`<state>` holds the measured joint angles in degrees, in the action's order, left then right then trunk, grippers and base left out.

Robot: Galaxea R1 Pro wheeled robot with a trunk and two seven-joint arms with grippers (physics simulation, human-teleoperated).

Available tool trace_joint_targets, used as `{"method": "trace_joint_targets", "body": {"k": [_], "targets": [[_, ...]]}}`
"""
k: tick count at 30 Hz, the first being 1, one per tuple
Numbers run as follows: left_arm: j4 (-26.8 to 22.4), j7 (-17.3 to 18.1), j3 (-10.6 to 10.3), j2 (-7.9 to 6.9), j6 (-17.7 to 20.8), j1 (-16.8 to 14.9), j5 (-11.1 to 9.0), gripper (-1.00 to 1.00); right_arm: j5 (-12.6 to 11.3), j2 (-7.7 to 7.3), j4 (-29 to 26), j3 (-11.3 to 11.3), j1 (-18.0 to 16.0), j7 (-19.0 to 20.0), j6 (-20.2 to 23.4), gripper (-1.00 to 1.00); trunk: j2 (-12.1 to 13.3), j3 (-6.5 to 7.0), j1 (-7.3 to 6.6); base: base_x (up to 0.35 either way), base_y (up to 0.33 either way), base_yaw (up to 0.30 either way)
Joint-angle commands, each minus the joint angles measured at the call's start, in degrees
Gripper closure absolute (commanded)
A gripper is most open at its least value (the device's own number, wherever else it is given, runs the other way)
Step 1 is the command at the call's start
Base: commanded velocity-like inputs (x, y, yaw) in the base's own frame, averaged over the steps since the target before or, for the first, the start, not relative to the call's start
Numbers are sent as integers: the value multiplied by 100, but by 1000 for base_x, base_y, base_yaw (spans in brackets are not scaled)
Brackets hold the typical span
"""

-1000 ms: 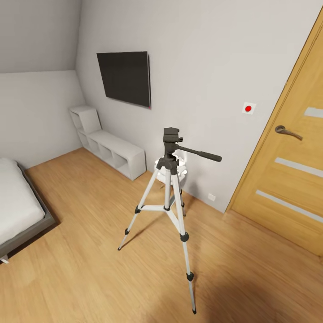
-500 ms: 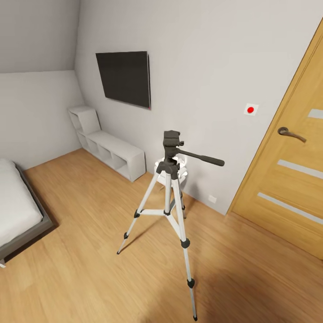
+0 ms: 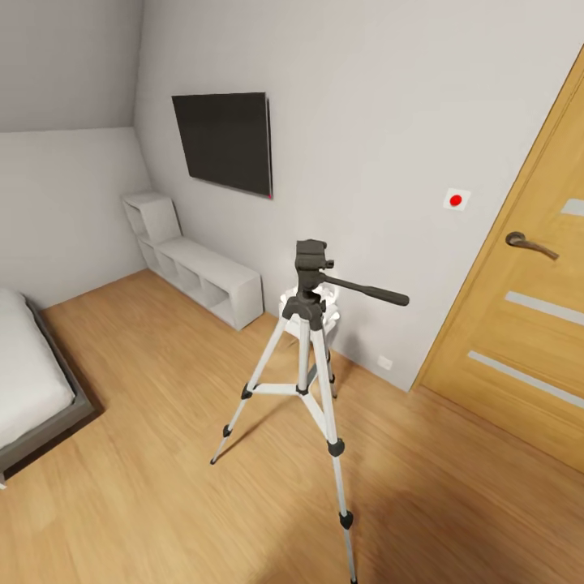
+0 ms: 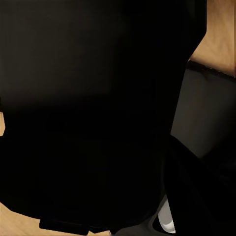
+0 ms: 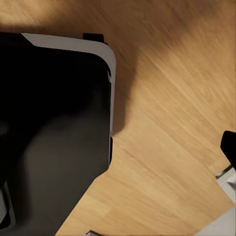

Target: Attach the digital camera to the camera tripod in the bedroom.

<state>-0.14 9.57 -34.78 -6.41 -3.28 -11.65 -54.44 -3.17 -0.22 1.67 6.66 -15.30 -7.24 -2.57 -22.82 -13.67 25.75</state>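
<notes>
The tripod (image 3: pixel 304 357) stands upright on the wood floor (image 3: pixel 162 454), its handle (image 3: pixel 365 289) pointing toward the door (image 3: pixel 527 324). Behind it: white lamp (image 3: pixel 324 304), wall TV (image 3: pixel 223 139), cube shelves (image 3: pixel 199 272). The bed (image 3: pixel 32 381) lies at left. Pincer state: cannot tell for either arm.

Even, soft light fills your head view; a faint shadow darkens the wood floor (image 3: pixel 454 527) at lower right. Wide-angle distortion tilts the door (image 3: pixel 527 324). Your left wrist view is mostly black.
</notes>
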Motion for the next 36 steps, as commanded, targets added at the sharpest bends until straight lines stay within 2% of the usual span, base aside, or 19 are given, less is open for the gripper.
{"method": "trace_joint_targets", "body": {"k": [1,11,20,36], "targets": [[5,19,-47,-1,-15,-4,-40,100,-32,-1,18,46,-8,-18,-29,-100,-10,-10,4,50,0,0],[5,19,-47,-1,-15,-4,-40,100,-27,-17,18,46,-8,-23,-40,-100,-10,-10,4,32,0,0],[5,19,-47,-1,-15,-4,-40,100,-26,-23,18,46,-8,11,-41,-100,-10,-10,4,202,0,0],[5,19,-47,-1,-15,-2,-40,100,-26,-30,18,46,-8,28,-41,-100,-10,-10,4,14,0,0]]}}
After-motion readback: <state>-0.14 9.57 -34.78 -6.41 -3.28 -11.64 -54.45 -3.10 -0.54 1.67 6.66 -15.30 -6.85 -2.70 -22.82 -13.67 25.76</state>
